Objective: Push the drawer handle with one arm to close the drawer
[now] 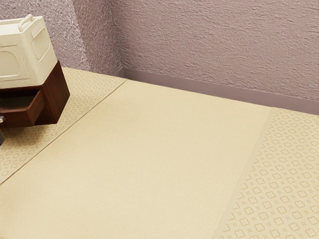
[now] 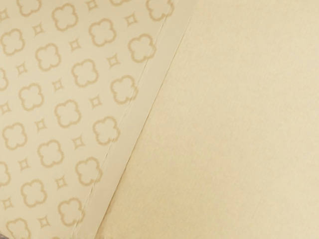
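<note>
At the exterior view's left edge stands a dark reddish-brown wooden cabinet (image 1: 57,94). Its drawer (image 1: 20,117) is pulled partway out, and the inside shows from above. A small metallic handle (image 1: 2,119) on the drawer's front is partly cut off by that edge. Just below the handle, a small black piece, apparently part of my gripper (image 1: 1,139), pokes into view; whether it touches the drawer cannot be told.
A cream-coloured box with a top handle (image 1: 30,55) rests on the cabinet. Textured pinkish walls (image 1: 214,45) rise behind the pale surface (image 1: 149,149). Under my hand, the wrist view has a patterned cloth (image 2: 50,99) bordering a plain strip (image 2: 224,124).
</note>
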